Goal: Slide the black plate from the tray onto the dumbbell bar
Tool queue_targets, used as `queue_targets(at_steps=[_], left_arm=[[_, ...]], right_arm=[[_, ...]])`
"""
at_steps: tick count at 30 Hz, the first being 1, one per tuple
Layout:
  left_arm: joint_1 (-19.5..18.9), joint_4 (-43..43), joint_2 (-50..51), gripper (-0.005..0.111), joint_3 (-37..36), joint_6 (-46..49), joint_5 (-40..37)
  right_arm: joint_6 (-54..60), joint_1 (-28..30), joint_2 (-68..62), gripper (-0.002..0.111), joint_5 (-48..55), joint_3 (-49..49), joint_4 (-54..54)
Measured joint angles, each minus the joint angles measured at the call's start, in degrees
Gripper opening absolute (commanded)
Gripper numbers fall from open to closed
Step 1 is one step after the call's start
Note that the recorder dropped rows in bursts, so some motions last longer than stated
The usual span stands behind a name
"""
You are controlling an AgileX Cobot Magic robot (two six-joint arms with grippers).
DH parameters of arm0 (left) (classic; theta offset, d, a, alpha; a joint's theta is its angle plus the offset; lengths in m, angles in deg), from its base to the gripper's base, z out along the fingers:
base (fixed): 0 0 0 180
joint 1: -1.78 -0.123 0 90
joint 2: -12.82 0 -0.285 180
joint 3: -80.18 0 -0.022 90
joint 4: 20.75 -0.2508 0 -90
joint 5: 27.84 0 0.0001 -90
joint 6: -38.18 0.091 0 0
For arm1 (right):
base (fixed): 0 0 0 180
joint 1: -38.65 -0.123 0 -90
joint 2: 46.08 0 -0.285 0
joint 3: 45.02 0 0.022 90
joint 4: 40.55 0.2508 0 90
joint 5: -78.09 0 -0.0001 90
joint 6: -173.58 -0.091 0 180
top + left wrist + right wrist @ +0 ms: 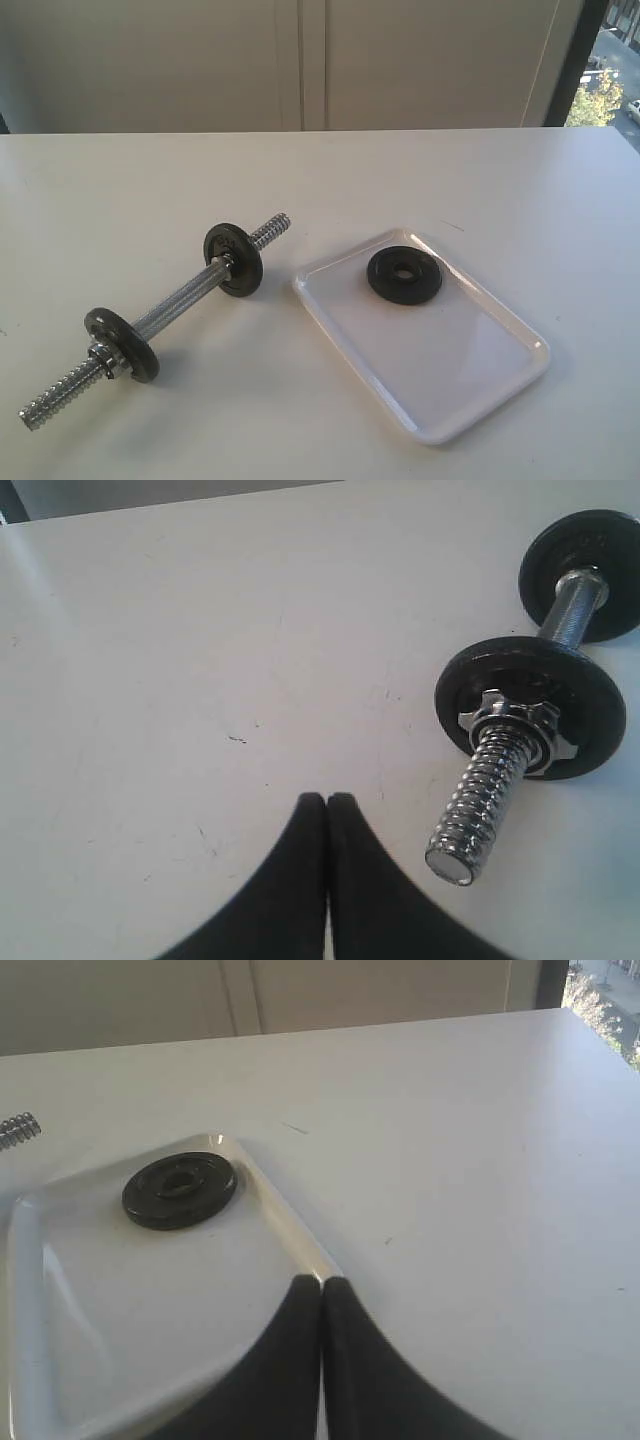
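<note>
Black plate [404,276] lies flat at the tray's [430,360] far end. Dumbbell bar [180,302] beside it carries two grey discs [234,258]. Only the wrist views show the left claw [327,800] and right claw [321,1285], both pressed together, empty.

Left gripper [327,798] jaws pressed together, empty. Right gripper [321,1282] jaws likewise closed, empty.

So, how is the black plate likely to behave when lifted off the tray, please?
The plate lies flat on the glossy tray, so it may skid when nudged. It looks like solid metal, so it is probably heavy for its size. Lying flat, it should not roll.
</note>
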State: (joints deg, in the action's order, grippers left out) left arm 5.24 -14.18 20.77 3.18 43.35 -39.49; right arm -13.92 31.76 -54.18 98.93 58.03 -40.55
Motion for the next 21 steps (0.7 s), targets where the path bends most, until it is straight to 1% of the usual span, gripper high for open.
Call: queue_targets(at_steps=[21], left_arm=[[0.0,0.0,0.0,0.0,0.0,0.0,0.4]], right_arm=[[-0.11,0.0,0.0,0.0,0.0,0.0,0.0]])
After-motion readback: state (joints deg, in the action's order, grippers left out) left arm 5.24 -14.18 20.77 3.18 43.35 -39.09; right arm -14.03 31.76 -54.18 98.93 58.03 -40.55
